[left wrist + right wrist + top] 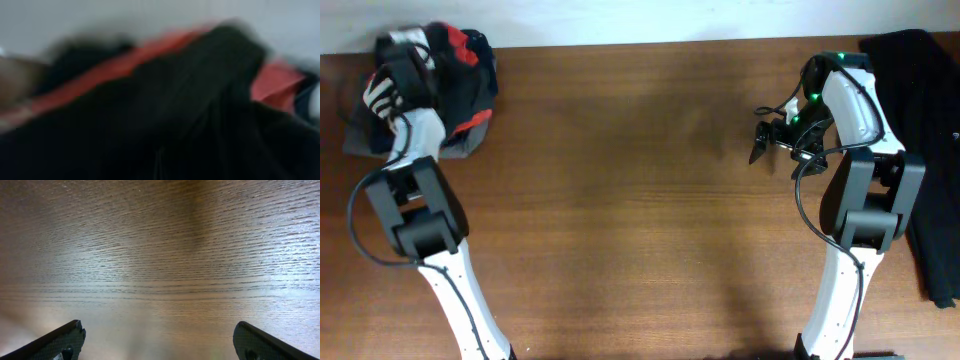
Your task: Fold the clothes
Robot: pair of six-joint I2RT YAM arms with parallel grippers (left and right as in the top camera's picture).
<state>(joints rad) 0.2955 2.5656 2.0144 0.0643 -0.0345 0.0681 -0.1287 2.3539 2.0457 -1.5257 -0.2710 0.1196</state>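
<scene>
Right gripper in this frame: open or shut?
Open. In the wrist view the right gripper has its fingers far apart, only bare table between them.

TABLE LARGELY OPEN: A broad stretch of bare wooden table lies free between the left arm and the right arm, wide enough for a gripper to pass. A heap of black, red and grey clothes blocks the far-left corner. A black garment covers the right edge.

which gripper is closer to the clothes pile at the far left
Left. The left gripper is down in the clothes pile; the right gripper hangs over bare table, far across.
</scene>
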